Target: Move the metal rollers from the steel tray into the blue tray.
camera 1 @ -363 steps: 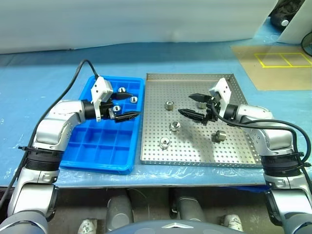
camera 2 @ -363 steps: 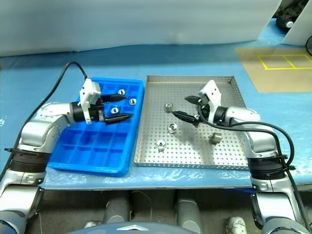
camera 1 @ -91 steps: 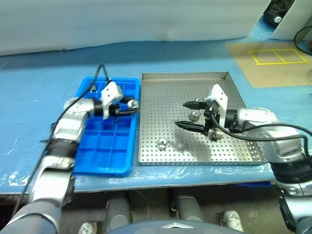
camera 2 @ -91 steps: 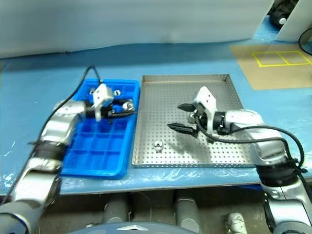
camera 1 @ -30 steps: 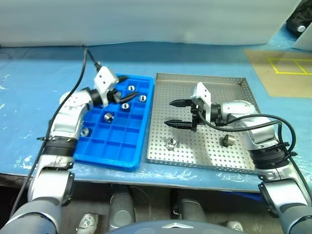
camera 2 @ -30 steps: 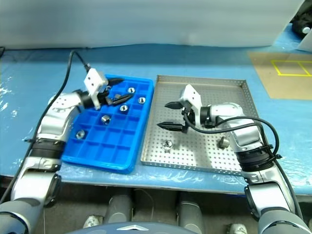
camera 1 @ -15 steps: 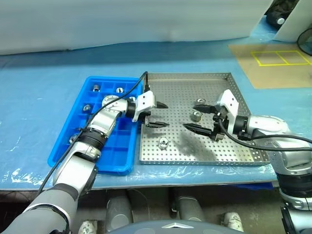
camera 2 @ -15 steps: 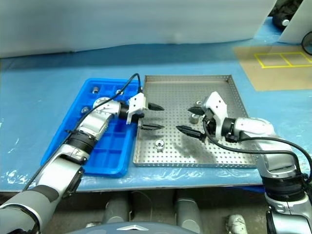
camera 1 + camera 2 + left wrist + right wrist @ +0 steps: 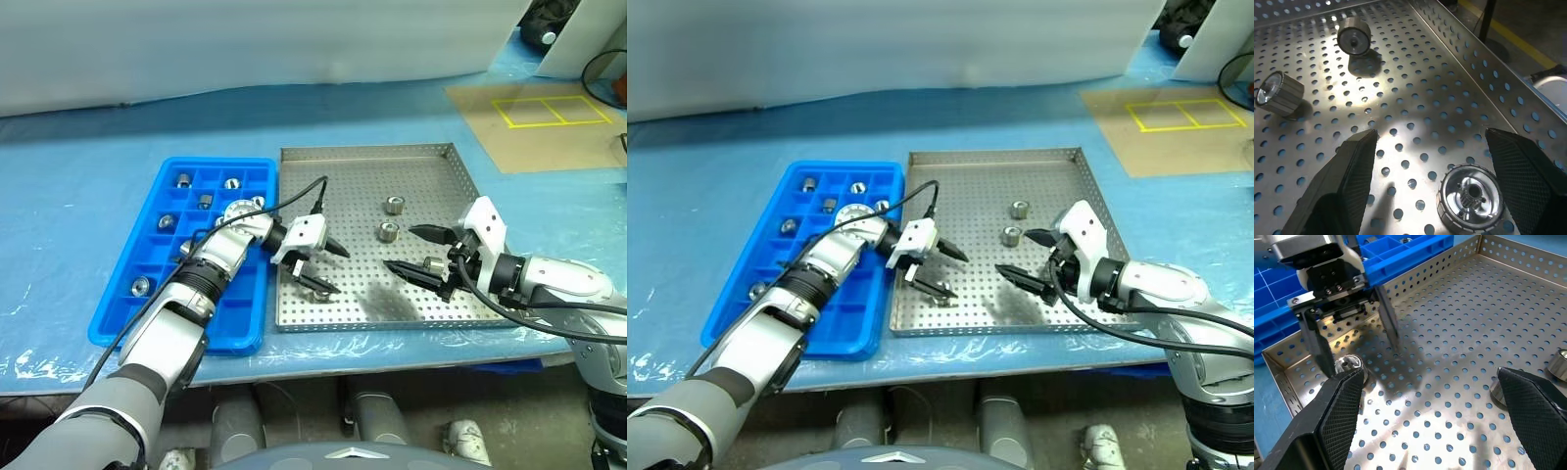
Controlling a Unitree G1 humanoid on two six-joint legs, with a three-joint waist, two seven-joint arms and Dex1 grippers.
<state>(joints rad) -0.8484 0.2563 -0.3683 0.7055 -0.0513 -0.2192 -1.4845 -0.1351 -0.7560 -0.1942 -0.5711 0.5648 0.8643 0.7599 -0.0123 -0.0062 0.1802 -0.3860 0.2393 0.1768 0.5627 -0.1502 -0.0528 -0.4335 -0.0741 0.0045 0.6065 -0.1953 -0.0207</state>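
Left eye view shows the blue-covered bench (image 9: 59, 206) carrying the steel tray (image 9: 431, 162) on the right and, touching its left rim, the blue tray (image 9: 250, 323), where several rollers already sit in separate compartments. Four metal rollers remain on the perforated steel: two near the middle toward the far rim (image 9: 395, 206), one by the right pincer (image 9: 423, 252), and one near the front left corner (image 9: 319, 292), between the fingers of the left pincer (image 9: 327, 267). That left pincer stands open and empty, low over the tray and straddling its roller without touching it; the right pincer is spread wide, also empty. Judging by the look, each roller is solid, stiff and heavy for its size, with a polished, finely ribbed wall that could slip or roll away if nudged off-centre. The near one (image 9: 1470, 197) stands on end, hollow centre up, so the sound hold is across its round wall, fingers on opposite sides and low enough to seat squarely, closing firmly since nothing about it will crush.
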